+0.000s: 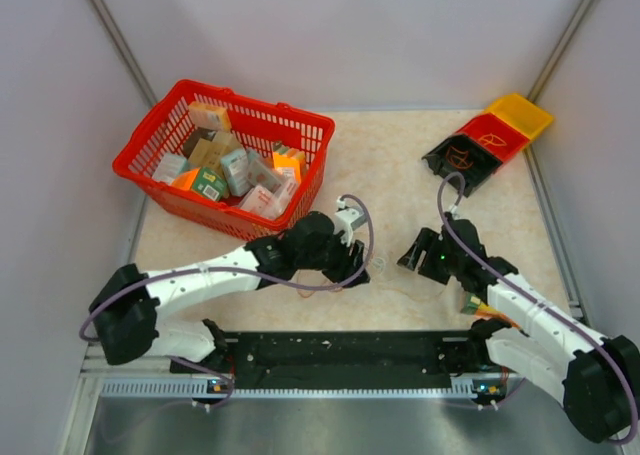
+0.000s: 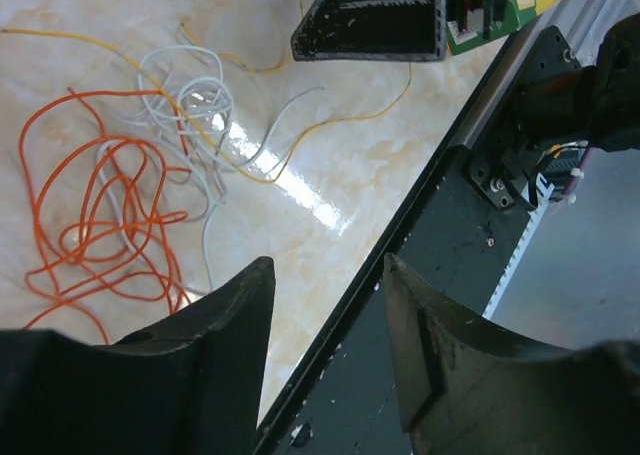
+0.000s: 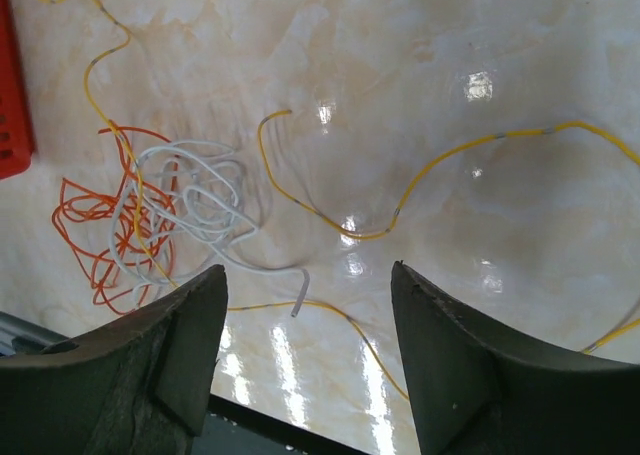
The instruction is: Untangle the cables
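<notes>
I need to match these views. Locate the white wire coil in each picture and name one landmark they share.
Top external: the white wire coil shows only faintly, just right of the left gripper.
Left wrist: upper left, right of the orange loops.
Right wrist: left of centre, overlapping the orange loops.
Landmark: the yellow wire crosses the coil in both wrist views.

Top external: high behind the arms, looking down over the whole surface (image 1: 400,165). Wrist views ride low and close, peering past left end effector (image 2: 328,275) and right end effector (image 3: 305,275); both catch the same cables (image 2: 130,175).
</notes>
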Robot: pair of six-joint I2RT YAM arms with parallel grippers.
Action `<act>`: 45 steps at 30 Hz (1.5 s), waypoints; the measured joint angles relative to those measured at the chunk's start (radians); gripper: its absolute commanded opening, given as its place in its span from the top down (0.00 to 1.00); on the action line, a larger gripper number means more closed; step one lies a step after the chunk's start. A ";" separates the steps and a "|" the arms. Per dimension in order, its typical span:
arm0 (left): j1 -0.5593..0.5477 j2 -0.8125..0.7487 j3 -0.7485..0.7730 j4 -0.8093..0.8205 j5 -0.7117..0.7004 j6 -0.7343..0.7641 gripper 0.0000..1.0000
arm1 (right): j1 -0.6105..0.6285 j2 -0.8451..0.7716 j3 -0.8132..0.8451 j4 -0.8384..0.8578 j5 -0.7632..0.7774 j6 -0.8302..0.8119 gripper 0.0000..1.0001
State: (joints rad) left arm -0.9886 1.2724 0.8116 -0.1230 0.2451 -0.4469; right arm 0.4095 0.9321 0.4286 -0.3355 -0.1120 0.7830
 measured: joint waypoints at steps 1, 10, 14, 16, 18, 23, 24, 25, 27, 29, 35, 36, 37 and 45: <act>-0.001 0.030 0.015 0.003 0.005 -0.006 0.51 | 0.000 -0.016 -0.012 0.010 -0.003 0.002 0.43; -0.024 0.296 0.176 -0.034 -0.058 -0.083 0.49 | 0.000 -0.080 -0.080 0.034 0.064 0.084 0.45; -0.031 0.356 0.211 -0.064 -0.099 -0.113 0.50 | 0.000 -0.079 -0.085 0.047 0.101 0.095 0.45; -0.034 0.380 0.220 -0.069 -0.119 -0.124 0.51 | 0.000 -0.079 -0.090 0.060 0.110 0.099 0.45; -0.034 0.412 0.240 -0.084 -0.137 -0.133 0.51 | 0.000 -0.080 -0.096 0.066 0.117 0.103 0.45; -0.035 0.455 0.263 -0.099 -0.166 -0.152 0.53 | 0.000 -0.084 -0.112 0.077 0.126 0.111 0.45; -0.035 0.462 0.269 -0.103 -0.169 -0.154 0.55 | 0.000 -0.087 -0.116 0.080 0.126 0.112 0.45; -0.035 0.470 0.276 -0.104 -0.172 -0.156 0.60 | 0.000 -0.090 -0.119 0.082 0.127 0.113 0.46; -0.035 0.486 0.290 -0.104 -0.172 -0.159 0.69 | 0.000 -0.093 -0.122 0.083 0.128 0.116 0.46; -0.035 0.499 0.299 -0.104 -0.173 -0.161 0.79 | 0.000 -0.094 -0.122 0.084 0.130 0.119 0.46; -0.038 0.501 0.301 -0.103 -0.184 -0.153 1.00 | 0.000 -0.103 -0.127 0.087 0.129 0.117 0.44; -0.040 0.498 0.301 -0.103 -0.186 -0.151 1.00 | 0.000 -0.104 -0.127 0.086 0.127 0.117 0.43; -0.042 0.492 0.301 -0.104 -0.186 -0.148 1.00 | 0.000 -0.108 -0.127 0.085 0.127 0.114 0.40; -0.053 0.337 0.326 -0.089 -0.188 -0.073 1.00 | 0.000 -0.227 -0.099 -0.011 0.126 0.063 0.17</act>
State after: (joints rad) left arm -1.0412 1.6093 1.1374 -0.2123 0.0570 -0.5198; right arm 0.4091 0.7055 0.3294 -0.3462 0.0135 0.8463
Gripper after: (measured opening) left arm 0.010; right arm 0.786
